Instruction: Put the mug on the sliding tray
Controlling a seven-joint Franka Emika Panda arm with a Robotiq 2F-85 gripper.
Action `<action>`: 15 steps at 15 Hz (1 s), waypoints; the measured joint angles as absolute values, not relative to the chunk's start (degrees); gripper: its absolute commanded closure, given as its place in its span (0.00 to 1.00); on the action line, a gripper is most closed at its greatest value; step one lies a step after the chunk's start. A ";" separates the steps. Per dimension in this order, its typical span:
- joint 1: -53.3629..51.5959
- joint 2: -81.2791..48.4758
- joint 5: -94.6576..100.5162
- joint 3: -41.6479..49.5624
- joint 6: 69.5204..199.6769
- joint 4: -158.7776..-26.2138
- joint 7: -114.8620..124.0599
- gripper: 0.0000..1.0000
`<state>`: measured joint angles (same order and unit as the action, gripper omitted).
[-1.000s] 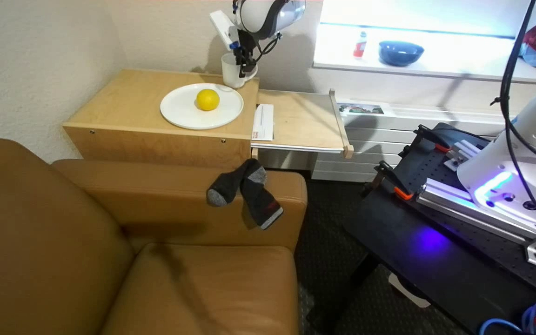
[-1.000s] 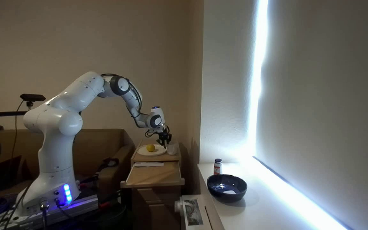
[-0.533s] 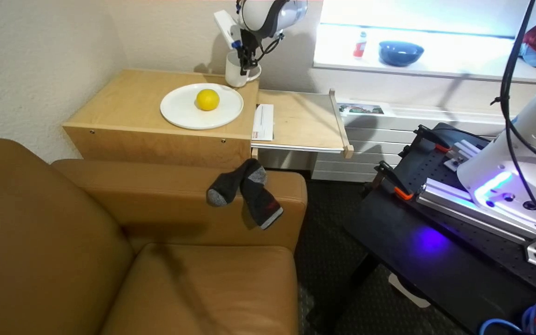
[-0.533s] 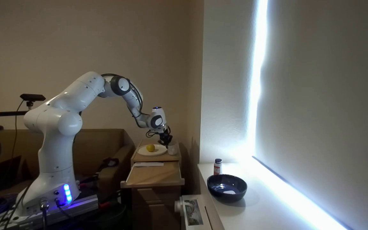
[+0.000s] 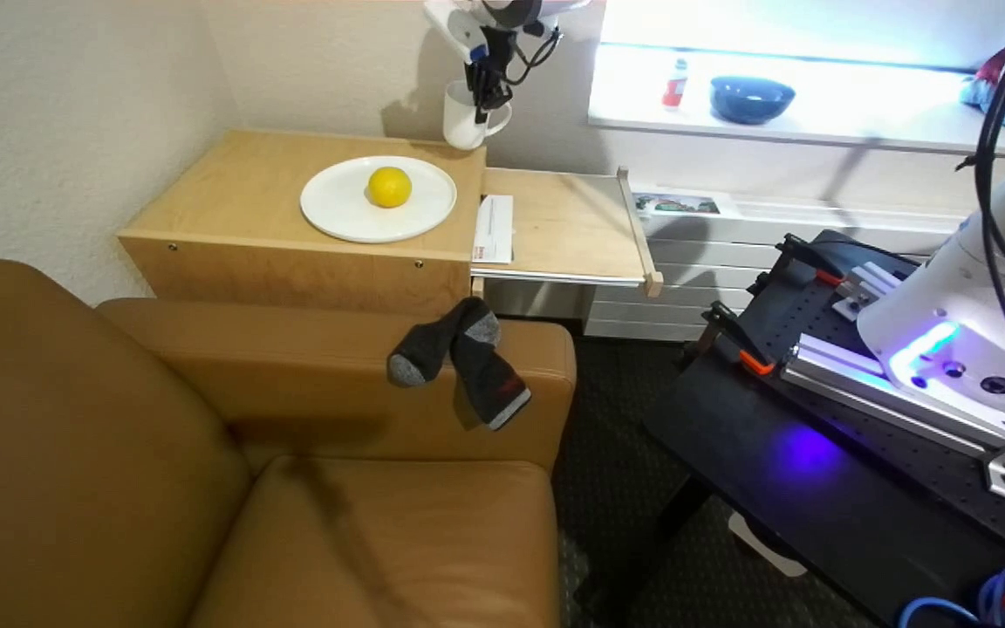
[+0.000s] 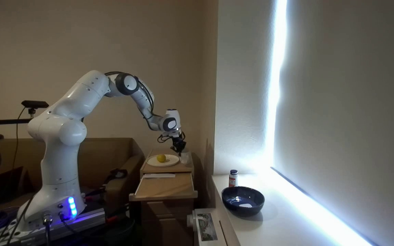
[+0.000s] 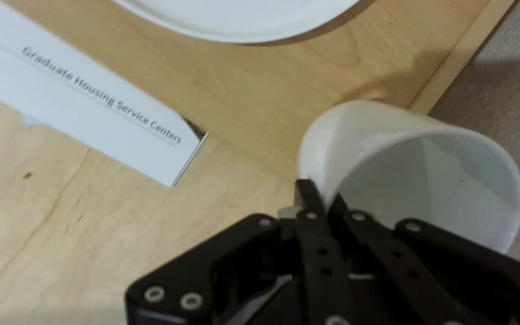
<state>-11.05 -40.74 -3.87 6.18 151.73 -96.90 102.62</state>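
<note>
The white mug (image 5: 459, 118) is off the cabinet top, above its back corner near the sliding tray. My gripper (image 5: 483, 109) is shut on the mug's wall at the rim, one finger inside and one outside. In the wrist view the gripper (image 7: 325, 201) pinches the rim of the mug (image 7: 355, 135), whose opening faces the camera. The handle shows in an exterior view and is hidden in the wrist view. The light-wood sliding tray (image 5: 568, 231) is pulled out beside the cabinet, lower than its top. It also shows in an exterior view (image 6: 166, 188) and the wrist view (image 7: 52, 216).
A white plate (image 5: 341, 214) with a yellow fruit (image 5: 389, 187) stands on the cabinet top (image 5: 232, 187). A white paper strip (image 5: 493, 231) lies on the tray's inner side. The tray has a raised end bar (image 5: 639, 231). The wall and windowsill (image 5: 816, 139) stand behind.
The gripper has risen and moved toward the tray side with the mug. The mug has lifted off the cabinet top. The plate, fruit and tray have not moved.
</note>
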 measured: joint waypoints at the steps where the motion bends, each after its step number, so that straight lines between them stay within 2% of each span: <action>1: -10.07 -37.88 -4.01 5.80 149.60 -99.12 100.47 0.99; 9: -4.56 -14.94 -10.31 2.26 138.04 -124.09 80.51 0.99; 10: -4.47 -12.74 -11.19 2.22 137.85 -127.25 79.07 0.95; 14: -4.55 -12.32 -11.09 2.23 137.91 -128.05 79.12 0.95; 15: -4.56 -12.58 -11.09 2.23 137.91 -127.90 79.13 0.99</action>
